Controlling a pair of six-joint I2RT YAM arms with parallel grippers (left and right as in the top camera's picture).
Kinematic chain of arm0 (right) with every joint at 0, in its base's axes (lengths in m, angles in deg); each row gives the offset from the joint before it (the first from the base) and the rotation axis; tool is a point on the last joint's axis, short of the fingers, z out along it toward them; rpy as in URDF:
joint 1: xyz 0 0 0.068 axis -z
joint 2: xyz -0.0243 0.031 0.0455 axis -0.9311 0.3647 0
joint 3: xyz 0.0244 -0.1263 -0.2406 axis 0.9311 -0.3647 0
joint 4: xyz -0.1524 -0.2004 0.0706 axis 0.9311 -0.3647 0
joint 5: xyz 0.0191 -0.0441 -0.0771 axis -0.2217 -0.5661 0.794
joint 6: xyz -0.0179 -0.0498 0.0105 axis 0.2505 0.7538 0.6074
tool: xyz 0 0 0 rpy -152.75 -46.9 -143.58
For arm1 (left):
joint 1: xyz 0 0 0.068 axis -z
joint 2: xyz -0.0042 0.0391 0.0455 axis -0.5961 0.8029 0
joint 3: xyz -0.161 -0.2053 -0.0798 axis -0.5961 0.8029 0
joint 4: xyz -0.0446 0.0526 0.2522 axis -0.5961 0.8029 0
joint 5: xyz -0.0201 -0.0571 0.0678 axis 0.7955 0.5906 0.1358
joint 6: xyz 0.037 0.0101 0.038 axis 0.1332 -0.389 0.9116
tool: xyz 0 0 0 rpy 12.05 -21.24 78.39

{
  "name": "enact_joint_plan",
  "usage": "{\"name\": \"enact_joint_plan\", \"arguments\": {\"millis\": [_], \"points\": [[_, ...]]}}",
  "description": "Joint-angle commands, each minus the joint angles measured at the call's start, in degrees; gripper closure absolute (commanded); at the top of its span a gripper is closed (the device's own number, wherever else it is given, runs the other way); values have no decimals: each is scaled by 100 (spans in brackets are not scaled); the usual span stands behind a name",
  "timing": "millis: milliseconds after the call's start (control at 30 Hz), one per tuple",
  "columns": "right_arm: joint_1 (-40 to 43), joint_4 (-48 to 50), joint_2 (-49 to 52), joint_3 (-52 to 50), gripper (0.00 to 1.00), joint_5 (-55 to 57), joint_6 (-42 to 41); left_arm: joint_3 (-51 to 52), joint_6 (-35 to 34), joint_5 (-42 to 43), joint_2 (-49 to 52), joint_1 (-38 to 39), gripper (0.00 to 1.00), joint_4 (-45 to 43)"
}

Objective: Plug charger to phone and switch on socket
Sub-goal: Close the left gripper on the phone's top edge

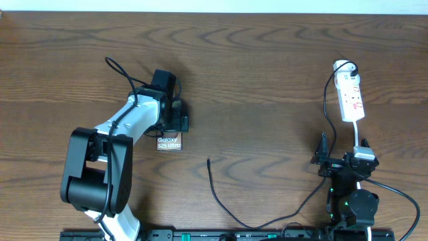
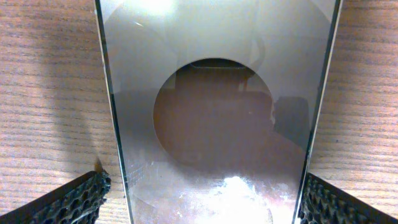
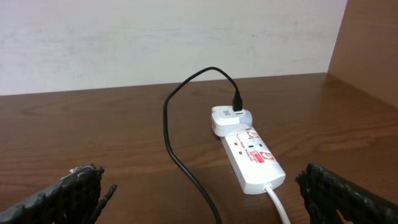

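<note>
1. Brown wood-grain table (image 1: 267, 53) fills the whole overhead shot, and both my arms come in from the bottom edge
2. My left pincer (image 1: 172, 126) is centre-left in the overhead frame. It's spread wide and released, sitting right over the phone (image 1: 169, 142). Only the phone's lower end, with the white "Galaxy S25 Ultra" lettering, pokes out below it
3. On the left wrist cam, the phone's glossy face fills the middle of the frame top to bottom, with a round brownish reflection in it. My black ribbed fingers (image 2: 74, 202) are in the two bottom corners, one just beside each long edge of the phone. Honestly can't tell if the pads touch those edges
4. The charger (image 1: 210, 173) has its loose tip lying on the wood near the centre of the overhead frame, a bit right of and below the phone, not touching it. The cable runs down to the bottom edge and sweeps right. Then it climbs to a white adapter (image 1: 343, 67) at upper right
5. The socket (image 1: 352, 99) lies lengthwise at upper right, with the adapter plugged into its top end. Its white cord (image 1: 356, 132) leaves the lower end
6. My right pincer (image 1: 344, 152) is at lower right, just below the socket, also wide open with nothing in it. On its wrist cam the socket's red marks show right of centre, apart from both fingers, with a pale wall (image 3: 124, 43) behind
</note>
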Motion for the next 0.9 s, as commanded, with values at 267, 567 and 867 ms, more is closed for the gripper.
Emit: {"name": "enact_joint_plan", "arguments": {"millis": [267,567,867], "points": [[-33,-17,-31,-7,1,68,-72,142,76,20,79,227,2,68],[-33,-17,-31,-7,1,66,-72,142,55,-136,79,245,2,-2],[-33,-17,-31,-7,1,66,-72,175,-116,-131,79,92,2,4]]}}
